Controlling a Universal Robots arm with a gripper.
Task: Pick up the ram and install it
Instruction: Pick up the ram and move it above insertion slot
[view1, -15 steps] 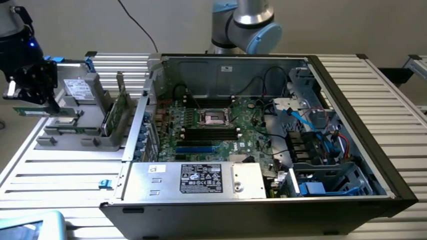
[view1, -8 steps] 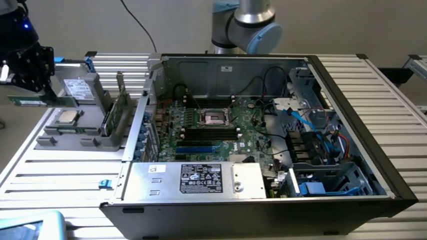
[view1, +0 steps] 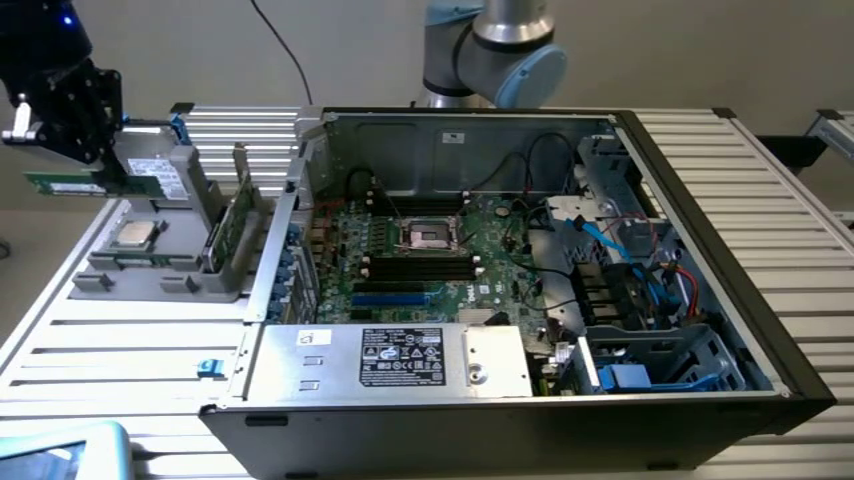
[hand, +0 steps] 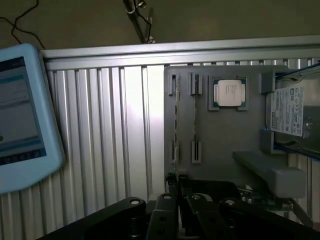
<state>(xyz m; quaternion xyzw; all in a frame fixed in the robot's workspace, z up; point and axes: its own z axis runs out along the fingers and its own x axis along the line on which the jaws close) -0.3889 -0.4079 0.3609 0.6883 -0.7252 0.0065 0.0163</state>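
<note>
Hanging at ten o'clock in the exterior view, the gripper is clenched on the ram. The ram lies roughly level in the air above the gray tray, with open room around it. In the tray, the processor lies flat toward nine o'clock and cards stand upright at three o'clock. Just beside the tray, at its three o'clock, the open computer case holds the motherboard. Its black memory slots sit near the centre, open from above. Blue and red cables crowd the case's three o'clock side.
</note>
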